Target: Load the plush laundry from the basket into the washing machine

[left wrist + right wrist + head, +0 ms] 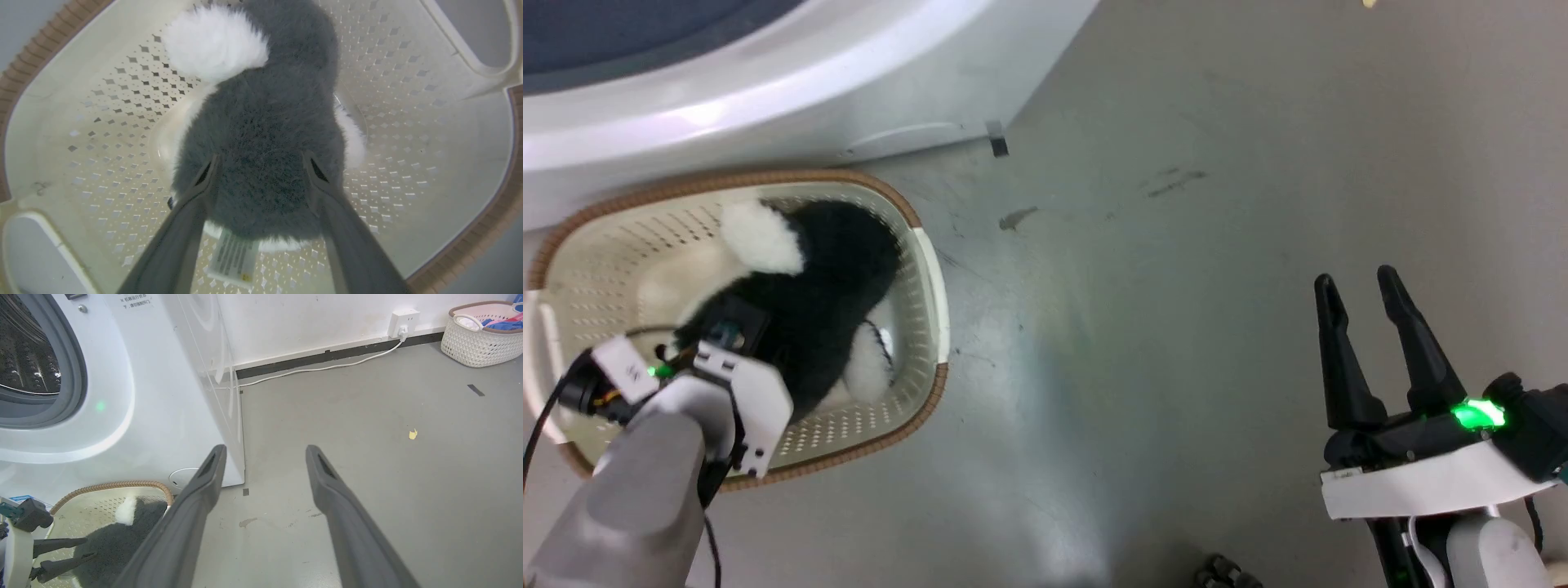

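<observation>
**Plush lying in the basket, not yet clamped**

The left gripper (261, 163) is held wide open. Its two dark fingers are still above the plush laundry (269, 102), and nothing is clamped. The right gripper (1356, 278) is likewise spread and empty, held over the grey floor (1176, 343), well apart from the work. The plush is laid lengthwise in the basket (102, 130), which is set on the floor just beside the washing machine (163, 384).

If the jaws are closed on pile alone, the toy may be lost on the lift. The light basket could be dragged or tipped should a fingertip be caught in its pierced wall.

The toy is deep-piled, soft and black, with a rounded white patch (214, 41) and a small printed tag (233, 259). The basket is moulded in smooth cream plastic, pierced with diamond holes, rounded at the corners and edged in brown weave.
</observation>
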Motion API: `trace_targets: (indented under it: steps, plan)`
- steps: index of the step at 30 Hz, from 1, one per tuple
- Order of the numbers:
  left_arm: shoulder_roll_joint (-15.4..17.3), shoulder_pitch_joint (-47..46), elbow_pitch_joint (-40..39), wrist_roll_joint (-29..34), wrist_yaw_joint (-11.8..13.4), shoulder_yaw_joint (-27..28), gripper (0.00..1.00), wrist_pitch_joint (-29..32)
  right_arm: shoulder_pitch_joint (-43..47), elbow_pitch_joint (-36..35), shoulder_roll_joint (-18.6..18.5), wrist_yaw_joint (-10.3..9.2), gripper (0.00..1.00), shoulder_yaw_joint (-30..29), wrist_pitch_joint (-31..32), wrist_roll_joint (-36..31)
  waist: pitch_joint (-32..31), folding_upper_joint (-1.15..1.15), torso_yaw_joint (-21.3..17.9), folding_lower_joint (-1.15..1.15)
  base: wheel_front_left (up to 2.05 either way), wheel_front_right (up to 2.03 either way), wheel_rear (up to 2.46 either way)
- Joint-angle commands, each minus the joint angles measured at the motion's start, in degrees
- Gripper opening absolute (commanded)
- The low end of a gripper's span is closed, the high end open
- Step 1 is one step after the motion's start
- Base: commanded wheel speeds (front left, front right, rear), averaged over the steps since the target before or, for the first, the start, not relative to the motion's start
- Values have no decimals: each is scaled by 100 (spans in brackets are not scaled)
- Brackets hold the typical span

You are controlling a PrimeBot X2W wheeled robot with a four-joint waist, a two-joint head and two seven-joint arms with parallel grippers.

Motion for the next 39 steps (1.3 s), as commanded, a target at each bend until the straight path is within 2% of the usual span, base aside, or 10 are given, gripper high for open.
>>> trace_targets:
  steps: [1, 7, 11, 19, 24, 25, 26, 27, 33, 39]
  plan:
    - [56, -304, 154, -163, -36, -218, 100, 200, -164, -52, -1, -4, 100, 32, -86, 108, 186, 0, -109, 0, 0, 0, 0]
    - [209, -655, 270, -467, -66, -795, 100, 905, -222, -90, -1, -5, 100, 89, -146, 219, 459, 0, -246, 0, 0, 0, 0]
    - [498, -967, 232, -837, -96, -1354, 100, 1330, -242, -172, -1, -5, 100, -20, -206, 479, 720, 0, -348, 0, 0, 0, 0]
    - [952, -1374, 442, -1263, -143, -1990, 100, 1602, -236, -258, -1, -5, 100, -20, -301, 709, 1132, 0, -513, 0, 0, 0, 0]
    - [1127, -1526, 527, -1438, -166, -2305, 100, 1549, -264, -276, -1, -5, 100, 2, -349, 813, 1311, 0, -596, 0, 0, 0, 0]
    - [1162, -1551, 568, -1498, -172, -2373, 69, 1550, -273, -278, -1, -5, 100, 10, -361, 836, 1346, 0, -619, 0, 0, 0, 0]
    - [1178, -1558, 591, -1567, -176, -2430, 22, 1550, -285, -275, -1, -5, 100, 14, -370, 848, 1368, 0, -635, 0, 0, 0, 0]
    - [1167, -1533, 568, -1633, -176, -2458, 0, 1542, -297, -267, -1, -5, 100, 10, -370, 834, 1359, 0, -634, 0, 0, 0, 0]
    - [1190, -1482, 538, -1863, -177, -2531, 0, 1252, -381, -238, -1, -5, 100, 12, -370, 744, 1225, 0, -654, 0, 0, 0, 0]
    - [851, -1371, 668, -1984, -167, -2493, 0, 608, -364, -141, -1, -5, 100, -194, -370, 426, 702, 0, -386, 0, 0, 0, 0]
